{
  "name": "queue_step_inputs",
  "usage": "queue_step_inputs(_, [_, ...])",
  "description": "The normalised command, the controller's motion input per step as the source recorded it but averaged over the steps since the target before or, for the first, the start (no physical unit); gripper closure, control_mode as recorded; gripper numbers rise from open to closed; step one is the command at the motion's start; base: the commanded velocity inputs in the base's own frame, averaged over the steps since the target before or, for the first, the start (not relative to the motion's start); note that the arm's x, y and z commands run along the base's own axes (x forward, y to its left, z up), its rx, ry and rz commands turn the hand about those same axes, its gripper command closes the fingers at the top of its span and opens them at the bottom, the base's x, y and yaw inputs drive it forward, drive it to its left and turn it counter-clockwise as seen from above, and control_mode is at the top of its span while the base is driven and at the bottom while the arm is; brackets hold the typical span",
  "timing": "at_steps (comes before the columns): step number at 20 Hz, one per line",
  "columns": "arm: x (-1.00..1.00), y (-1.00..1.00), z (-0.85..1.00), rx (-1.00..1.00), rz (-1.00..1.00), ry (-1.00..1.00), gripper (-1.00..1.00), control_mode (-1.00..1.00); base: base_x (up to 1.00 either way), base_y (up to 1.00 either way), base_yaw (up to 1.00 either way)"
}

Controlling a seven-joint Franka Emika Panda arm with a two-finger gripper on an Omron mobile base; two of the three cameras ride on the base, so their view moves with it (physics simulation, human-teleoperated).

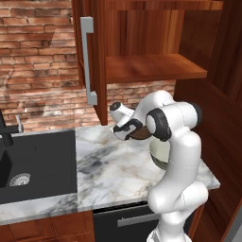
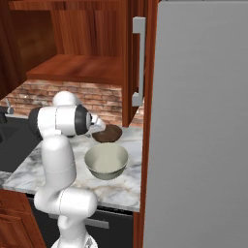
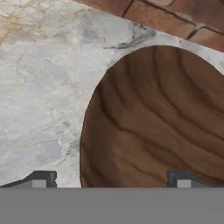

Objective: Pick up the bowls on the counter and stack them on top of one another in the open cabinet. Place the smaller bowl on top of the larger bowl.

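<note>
Now the pincer [image 3: 111,179] hangs wide open, empty, straddling the smaller bowl's [image 3: 162,122] rim at nine o'clock on the tabletop [image 3: 43,87]. Toward six o'clock of it, the larger bowl [image 2: 106,162] waits. Judged next: descend, close on that rim.

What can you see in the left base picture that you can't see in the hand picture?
The left base view alone shows the black sink, the wooden cabinet with its grey handle, and the robot arm. The hand view alone shows the wood-grain inside of the brown bowl up close, with one gripper finger over the counter and one over the bowl. Both show marble counter and brick wall.
</note>
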Motion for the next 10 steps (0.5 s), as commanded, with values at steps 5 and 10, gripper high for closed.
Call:
queue_step_inputs(5, [0.1,-0.05,-0.14,0.0,0.0,0.0,-1.0,-1.0,0.0,0.0,0.0])
queue_step_inputs(10, [0.11,-0.02,-0.14,0.0,0.0,0.0,-1.0,-1.0,0.0,0.0,0.0])
